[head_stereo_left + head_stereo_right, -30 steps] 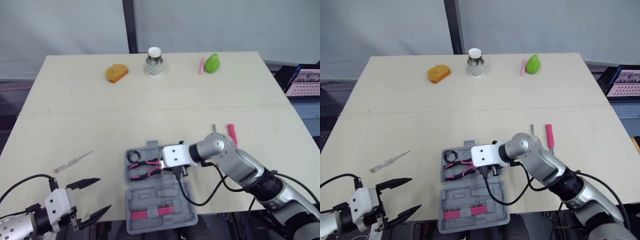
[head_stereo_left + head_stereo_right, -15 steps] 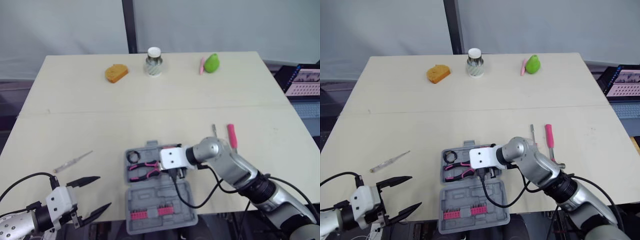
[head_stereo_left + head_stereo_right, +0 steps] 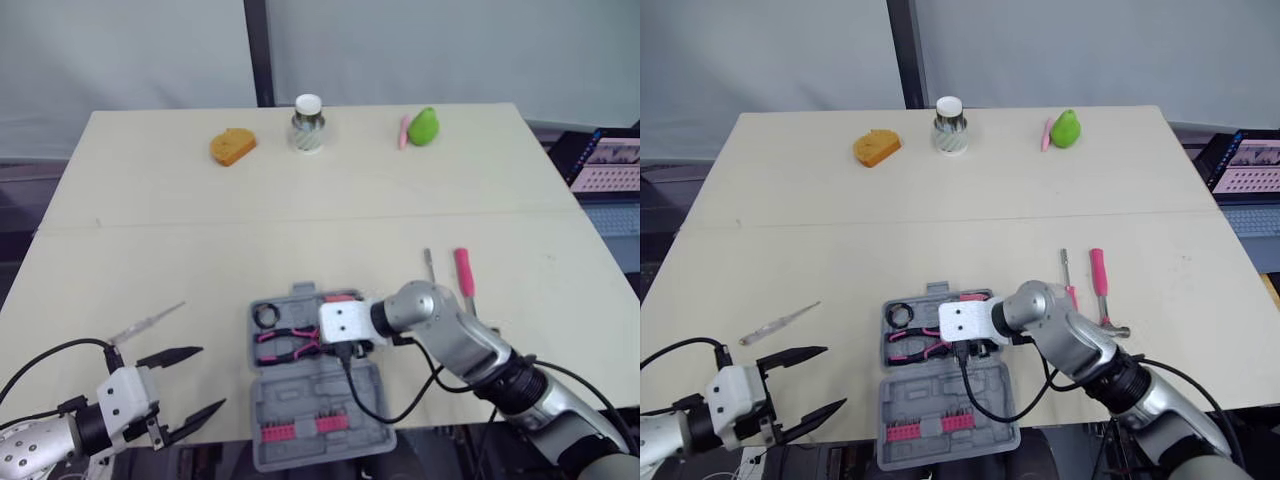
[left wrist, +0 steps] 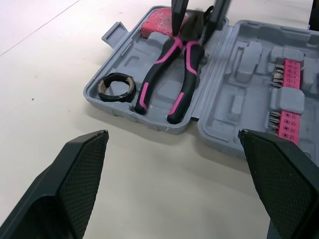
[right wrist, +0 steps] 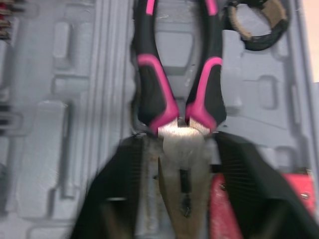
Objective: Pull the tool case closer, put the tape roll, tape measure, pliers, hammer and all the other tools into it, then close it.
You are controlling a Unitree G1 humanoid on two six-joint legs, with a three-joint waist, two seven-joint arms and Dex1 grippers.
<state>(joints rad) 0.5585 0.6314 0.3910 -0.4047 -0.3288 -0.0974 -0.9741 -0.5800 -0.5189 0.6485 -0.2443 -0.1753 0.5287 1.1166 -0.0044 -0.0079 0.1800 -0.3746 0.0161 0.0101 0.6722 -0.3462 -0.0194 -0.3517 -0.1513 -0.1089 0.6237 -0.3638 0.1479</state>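
Over the last second the right gripper [image 5: 180, 142] has settled lower over the tool case [image 3: 940, 410]. The pliers [image 4: 169, 74] lie flat in their recess in the tool case, beside the tape roll [image 4: 116, 85]. We judge the pliers stowed. The right jaws are released and straddle the pliers' head, gripping nothing. The left gripper [image 3: 836, 376] stays to the left of the tool case, jaws wide apart and empty. The hammer [image 3: 1098, 272] lies on the bench [image 3: 840, 220], right of the tool case.
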